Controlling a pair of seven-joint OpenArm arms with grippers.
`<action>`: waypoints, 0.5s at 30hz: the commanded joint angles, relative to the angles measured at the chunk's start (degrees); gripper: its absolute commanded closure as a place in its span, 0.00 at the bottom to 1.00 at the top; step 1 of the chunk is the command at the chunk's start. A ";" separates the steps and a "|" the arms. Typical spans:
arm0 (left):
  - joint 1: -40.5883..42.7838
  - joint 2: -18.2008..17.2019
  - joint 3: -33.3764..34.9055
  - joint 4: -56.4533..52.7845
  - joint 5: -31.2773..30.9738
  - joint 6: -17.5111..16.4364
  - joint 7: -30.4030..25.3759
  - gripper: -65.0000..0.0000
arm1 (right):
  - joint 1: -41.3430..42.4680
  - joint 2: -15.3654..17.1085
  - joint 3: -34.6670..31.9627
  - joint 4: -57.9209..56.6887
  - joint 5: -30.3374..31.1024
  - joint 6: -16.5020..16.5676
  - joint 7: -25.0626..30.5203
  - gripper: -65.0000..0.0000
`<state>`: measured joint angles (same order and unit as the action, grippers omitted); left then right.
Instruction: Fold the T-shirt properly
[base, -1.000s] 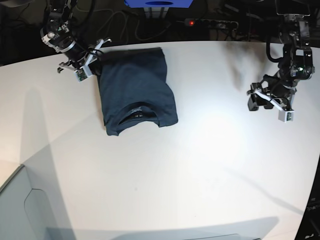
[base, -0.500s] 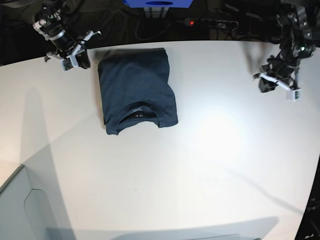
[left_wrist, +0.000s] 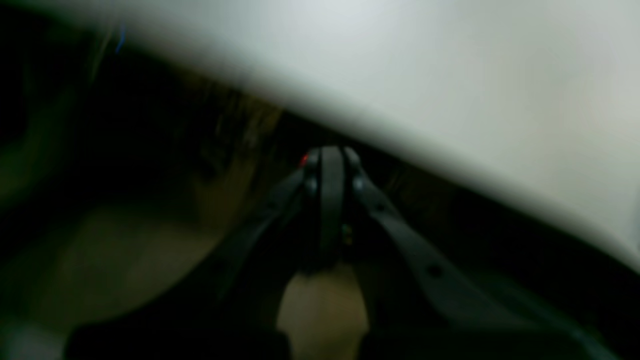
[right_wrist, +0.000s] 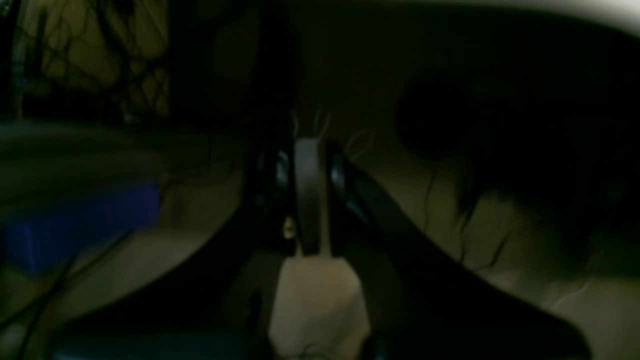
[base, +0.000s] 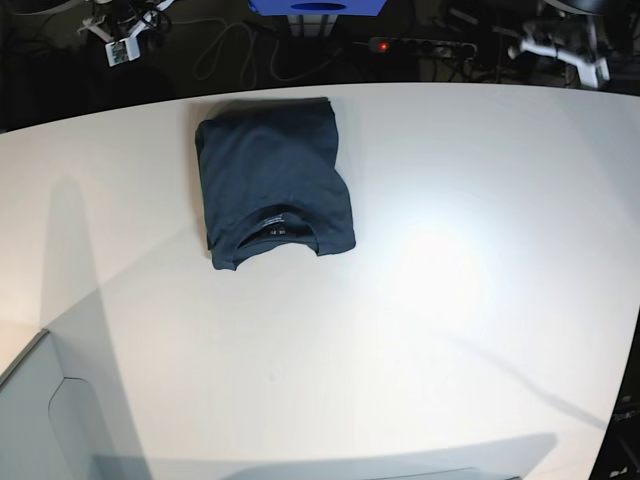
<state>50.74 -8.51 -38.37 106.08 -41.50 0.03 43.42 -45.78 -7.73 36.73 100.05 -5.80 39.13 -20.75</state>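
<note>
On the white worktop (base: 420, 300), well apart from both arms, lies the T-shirt (base: 272, 180), folded into a compact dark navy rectangle. Its round collar (base: 277, 232) faces the near edge of the worktop, and a small neck label (base: 276, 228) sits inside the opening; whatever is printed on it is too small to read. No other writing or brand mark shows on the fabric. The cloth looks faintly heathered, lies mostly flat, and its far edge sits close to the back rim of the worktop.

Beyond that back rim, up and away from the shirt, the right end effector (base: 125, 42) hangs over the dark floor on the garment's far side. In its wrist view the right end effector (right_wrist: 307, 150) has its fingers pressed together with nothing between them.

Across the worktop, the left end effector (base: 560, 45) hangs past the opposite back corner. Its wrist view is blurred, yet the left end effector (left_wrist: 330, 155) shows its fingers closed against each other, empty, with the pale worktop edge slanting above.
</note>
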 joint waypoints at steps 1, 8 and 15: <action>1.70 -0.06 0.79 -0.98 -0.22 -0.43 -0.21 1.00 | -0.42 0.39 0.15 -1.54 0.84 0.87 0.49 1.00; -0.94 0.03 14.94 -22.79 16.92 -0.52 -14.19 1.00 | 7.32 5.40 -2.49 -26.78 0.57 0.87 0.58 1.00; -13.77 -0.15 25.93 -53.64 25.80 -0.52 -32.65 1.00 | 14.88 11.37 -14.27 -50.51 0.40 0.87 14.56 1.00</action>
<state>36.71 -8.25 -12.36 51.90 -15.42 -0.25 10.68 -29.82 3.29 22.06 49.10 -5.72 38.89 -6.26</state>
